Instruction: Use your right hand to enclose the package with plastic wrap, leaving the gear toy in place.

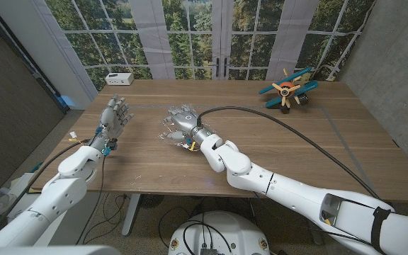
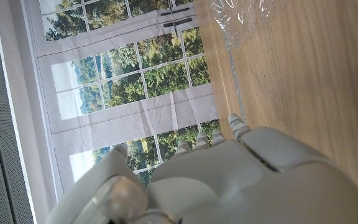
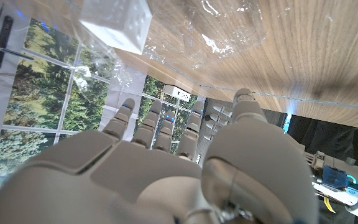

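right hand [image 1: 184, 119] fingers spread over crinkled clear plastic wrap [image 1: 167, 129], small white box [image 3: 115, 23] on top of it

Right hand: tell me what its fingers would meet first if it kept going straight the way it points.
Probably the plastic wrap it already reaches into, then the white package on it. The right hand hides the contact, so depth is unclear.

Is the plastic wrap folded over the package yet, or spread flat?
Mostly spread: the plastic wrap lies crinkled on the table, and the white package sits on the film.
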